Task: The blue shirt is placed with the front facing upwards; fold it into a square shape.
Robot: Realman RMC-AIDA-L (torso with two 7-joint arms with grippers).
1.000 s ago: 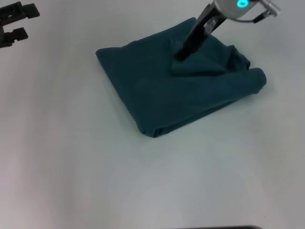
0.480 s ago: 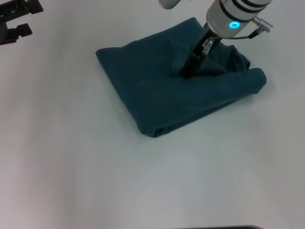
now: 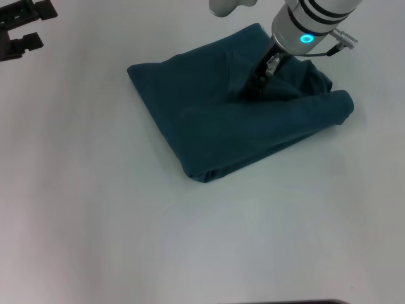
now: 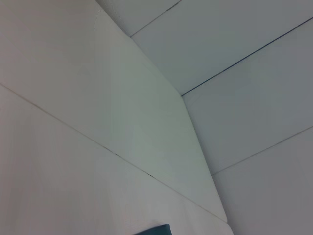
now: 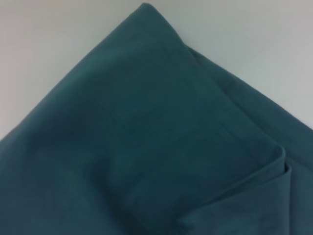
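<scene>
White table (image 3: 95, 221), folded blue shirt (image 3: 215, 126) (plain side up), right pincer (image 3: 253, 88) pressing it

A plain white table (image 3: 95, 221) fills the head view under soft even light, while the left wrist view shows pale panels (image 4: 244, 44), possibly ceiling, crossed by thin dark seams.

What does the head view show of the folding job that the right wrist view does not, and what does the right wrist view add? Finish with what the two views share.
Only the head view shows the whole folded bundle on the white table, the right gripper pressed down into the cloth near its far right part, and the left gripper parked at the far left, off the cloth. Only the right wrist view shows, close up, a pointed corner and a layered fold edge. Both show the blue shirt, plain teal with no lettering in sight.
</scene>
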